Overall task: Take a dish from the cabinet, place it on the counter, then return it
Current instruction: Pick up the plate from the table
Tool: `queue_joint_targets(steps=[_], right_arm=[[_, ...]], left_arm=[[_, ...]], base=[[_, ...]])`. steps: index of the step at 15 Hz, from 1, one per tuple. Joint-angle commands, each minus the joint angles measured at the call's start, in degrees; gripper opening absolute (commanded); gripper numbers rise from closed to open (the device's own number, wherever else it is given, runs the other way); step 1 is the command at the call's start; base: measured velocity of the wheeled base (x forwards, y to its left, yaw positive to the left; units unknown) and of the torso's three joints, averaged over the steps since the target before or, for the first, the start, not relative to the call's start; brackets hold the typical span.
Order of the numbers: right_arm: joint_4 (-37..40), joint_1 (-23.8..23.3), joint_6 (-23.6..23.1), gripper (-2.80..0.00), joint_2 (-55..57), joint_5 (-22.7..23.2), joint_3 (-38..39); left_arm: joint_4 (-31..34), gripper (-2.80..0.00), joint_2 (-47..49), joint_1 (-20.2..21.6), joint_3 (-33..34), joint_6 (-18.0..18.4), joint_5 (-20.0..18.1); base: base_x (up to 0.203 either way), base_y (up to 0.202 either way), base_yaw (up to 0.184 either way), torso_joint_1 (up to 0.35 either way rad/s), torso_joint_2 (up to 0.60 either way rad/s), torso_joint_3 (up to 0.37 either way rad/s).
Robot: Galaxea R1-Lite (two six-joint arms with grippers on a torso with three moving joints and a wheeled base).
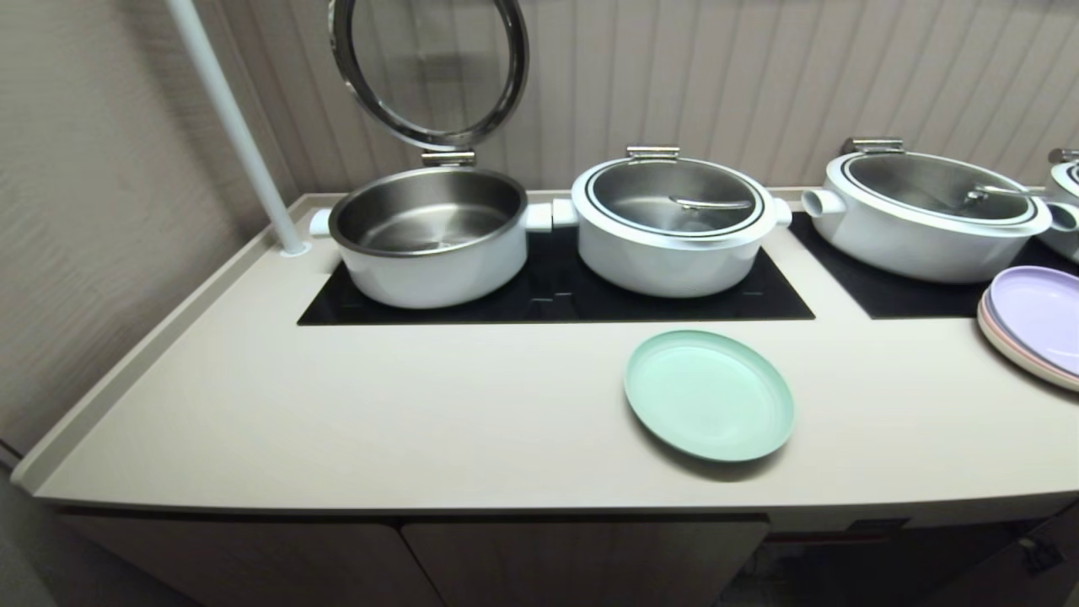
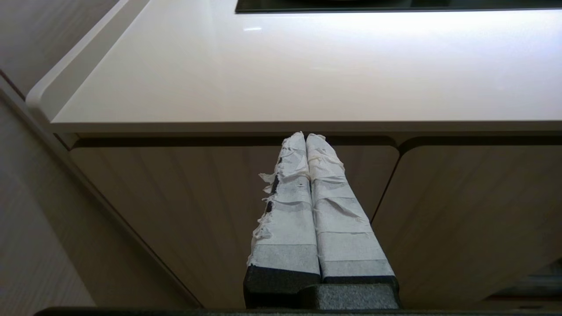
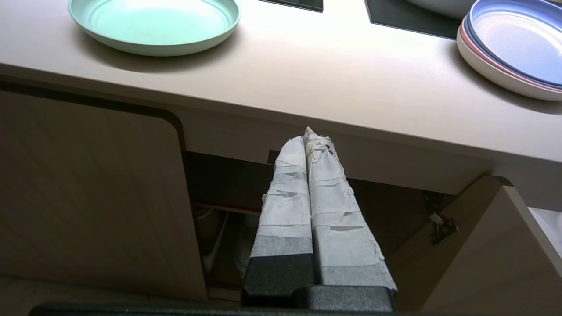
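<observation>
**Jaws pressed together, dish waiting on the counter**

Both pairs of jaws are pressed together on nothing: the left gripper (image 2: 306, 137) hangs before closed ribbed doors, the right gripper (image 3: 311, 134) before the open cabinet (image 3: 228, 184), its door (image 3: 483, 245) swung aside (likely left so for the return). The dish (image 1: 709, 394) lies flat on the counter (image 1: 337, 405), near its front edge and within reach, well apart from the stacked plates (image 1: 1035, 324). Returning it looks next.
</observation>
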Motion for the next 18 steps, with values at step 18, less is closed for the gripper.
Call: queue_joint_targets(steps=[18], right_arm=[[-2.38, 0.01, 0.55, -2.80, 3.11, -0.05, -8.05]], left_arm=[[-0.02, -2.80, -0.02, 0.00, 0.00, -0.02, 0.02]], base=[[0.000, 0.000, 0.000, 0.000, 0.00, 0.000]])
